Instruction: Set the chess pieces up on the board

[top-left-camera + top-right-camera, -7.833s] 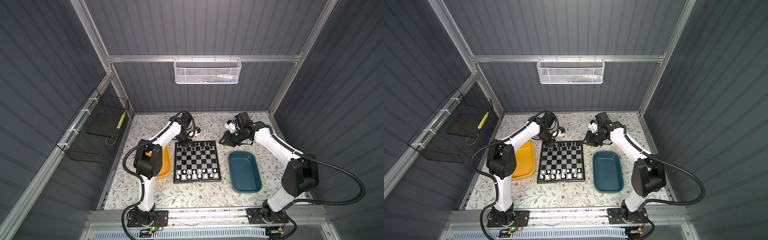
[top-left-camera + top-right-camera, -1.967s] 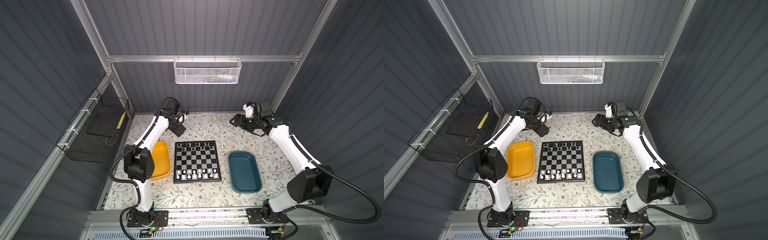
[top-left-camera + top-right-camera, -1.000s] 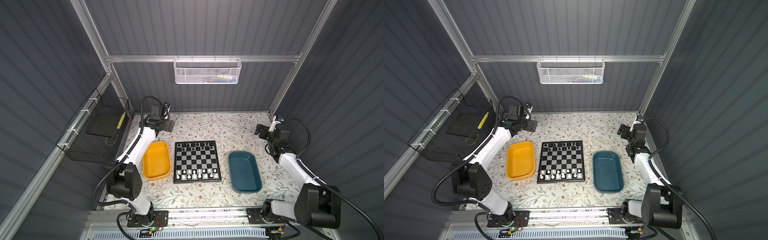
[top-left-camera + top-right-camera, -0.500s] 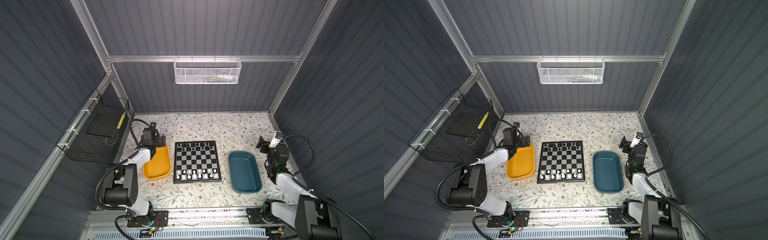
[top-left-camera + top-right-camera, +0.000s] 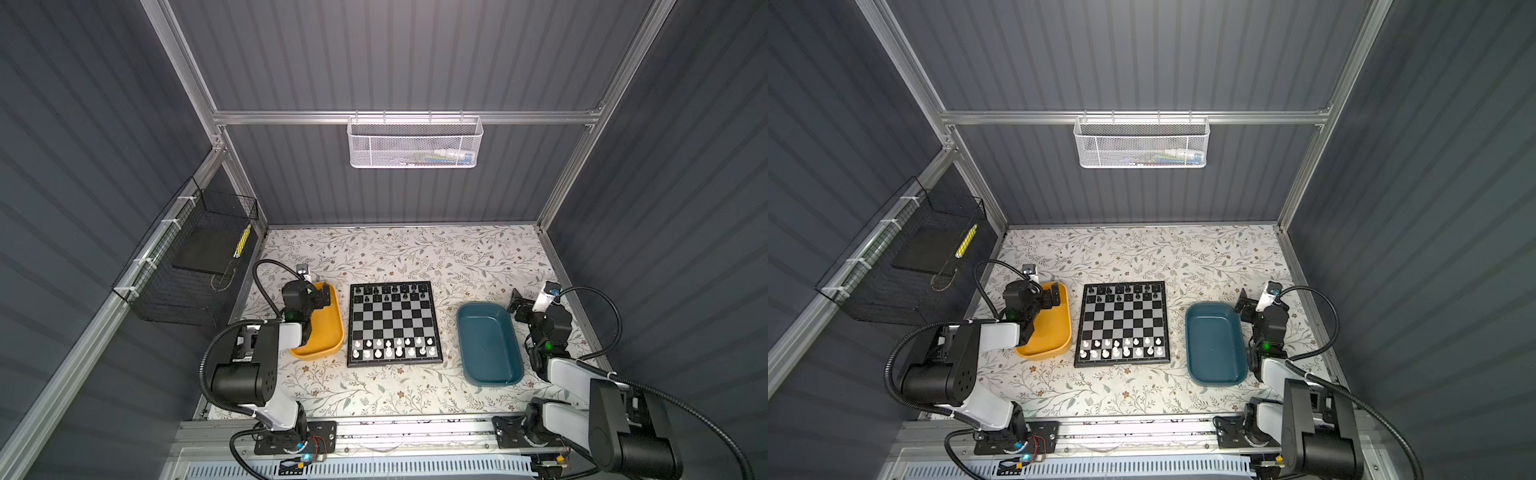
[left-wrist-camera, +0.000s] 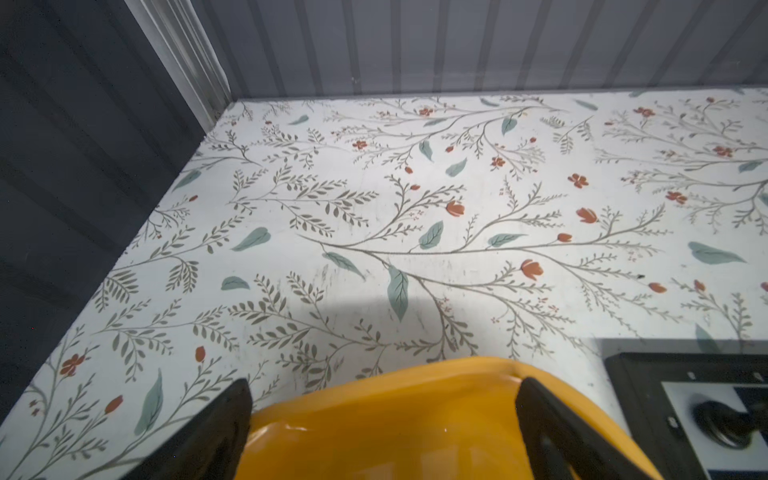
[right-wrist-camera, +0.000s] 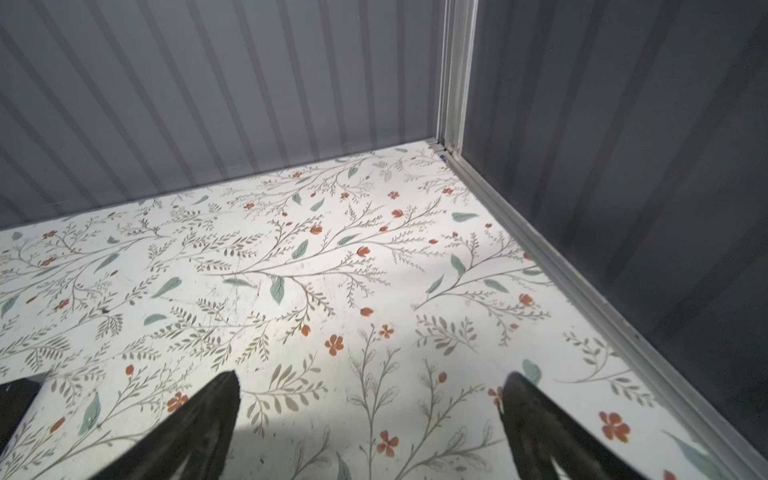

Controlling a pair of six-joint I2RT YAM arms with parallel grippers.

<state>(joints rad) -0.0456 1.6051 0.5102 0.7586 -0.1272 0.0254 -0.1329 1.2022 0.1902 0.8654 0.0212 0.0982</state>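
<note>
Lying square between left hand [image 6: 382, 384], spread wide over a glossy yellow tray [image 6: 415, 374], and right hand [image 7: 370, 380], spread wide above the floral counter [image 7: 291, 270], the black-rimmed chequered board [image 5: 392, 324] bears tiny round-based chess pieces [image 5: 388, 344]: black ranks far, white near.

No words, numbers, labels or brand marks are showing legibly anywhere. Something coloured is lying in the white mesh basket [image 5: 374, 145] hanging on the back wall, but any print on it is appearing too small to read.
</note>
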